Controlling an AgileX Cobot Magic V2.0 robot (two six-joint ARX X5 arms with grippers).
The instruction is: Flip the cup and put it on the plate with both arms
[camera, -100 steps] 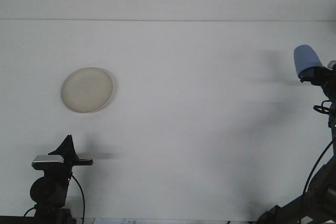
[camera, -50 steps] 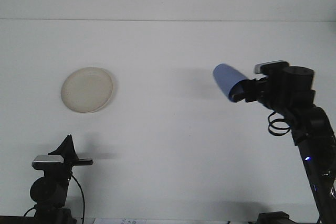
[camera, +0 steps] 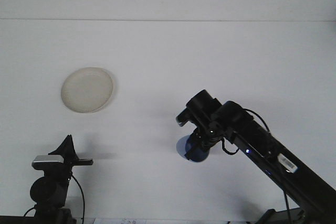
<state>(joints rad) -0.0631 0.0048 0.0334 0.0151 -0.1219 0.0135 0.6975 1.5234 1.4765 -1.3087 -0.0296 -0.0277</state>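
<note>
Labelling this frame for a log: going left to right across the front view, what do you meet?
Left gripper → plate → blue cup → right arm.

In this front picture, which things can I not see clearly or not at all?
- Cup: mostly hidden behind the right arm's wrist; which way its mouth faces is unclear.
- Right hand: its fingers are covered by the arm's own body, so the grip cannot be read.
- Left hand: dark and seen side-on; its opening cannot be judged.
- Plate: fully visible, but too small to show surface detail.
</note>
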